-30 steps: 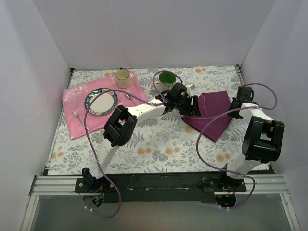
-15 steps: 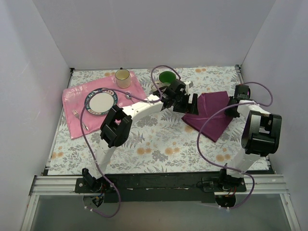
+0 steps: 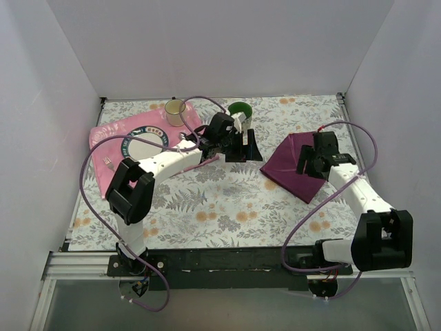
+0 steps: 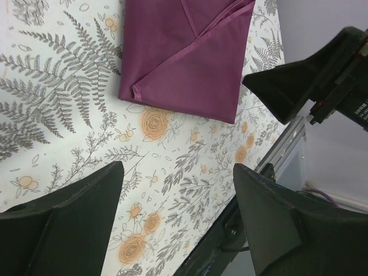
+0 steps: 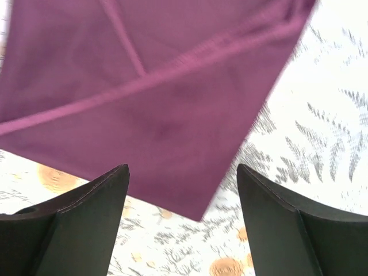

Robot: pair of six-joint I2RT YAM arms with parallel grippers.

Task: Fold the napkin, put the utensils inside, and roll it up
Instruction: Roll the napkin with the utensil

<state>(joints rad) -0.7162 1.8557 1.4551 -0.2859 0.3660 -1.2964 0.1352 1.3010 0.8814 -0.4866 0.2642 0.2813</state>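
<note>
After both let go, the left gripper (image 4: 178,172) and right gripper (image 5: 183,175) stood open and empty, leaving the napkin (image 3: 293,165) folded flat right of centre. The fork (image 3: 109,164) waited at far left, apparently next.

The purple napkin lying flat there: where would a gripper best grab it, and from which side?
Probably the near pointed corner of the napkin, coming straight down from above. It lies flat on the tablecloth in thin folded layers, with nothing raised to clamp, so a corner is easiest to pinch up. The right gripper hangs open over the napkin.
</note>
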